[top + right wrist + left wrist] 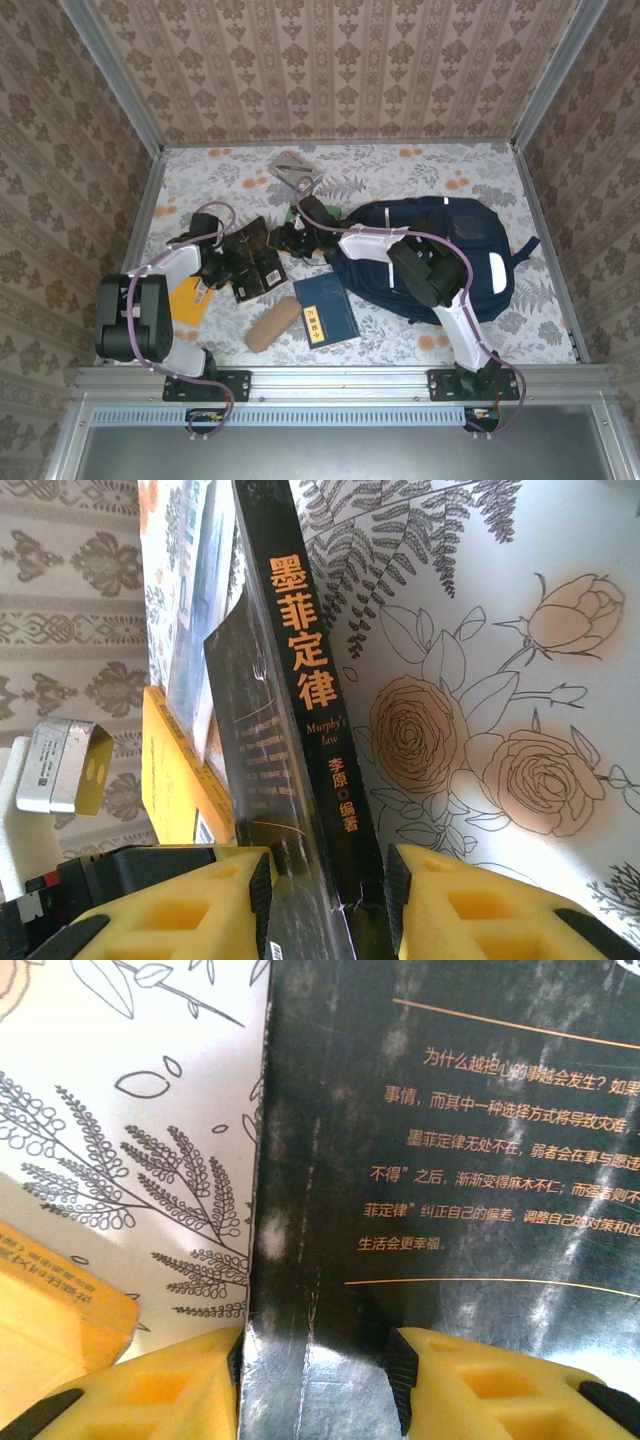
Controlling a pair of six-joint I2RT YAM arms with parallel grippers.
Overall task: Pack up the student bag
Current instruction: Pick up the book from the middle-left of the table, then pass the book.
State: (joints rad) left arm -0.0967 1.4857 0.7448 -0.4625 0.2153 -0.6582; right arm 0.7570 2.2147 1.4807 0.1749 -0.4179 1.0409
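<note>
- From above, we see the navy-blue fabric backpack [450, 245] lying flat on the floral-printed table [400, 170], partly beneath the right arm. Left of the backpack, the left gripper [232, 262] and right gripper [288, 240] meet at a glossy black paperback book [262, 275].
- At the left wrist, we find the yellow fingers [160, 1390] pinching the book's cover edge.
- At the right wrist, the fingers [470, 910] clamp across its orange-lettered spine.

Top view was bright, evenly lit from above, shadows were soft and short, wrist views ran warm, black book [450, 1160] showed whitish glare, lower edges blurred.
</note>
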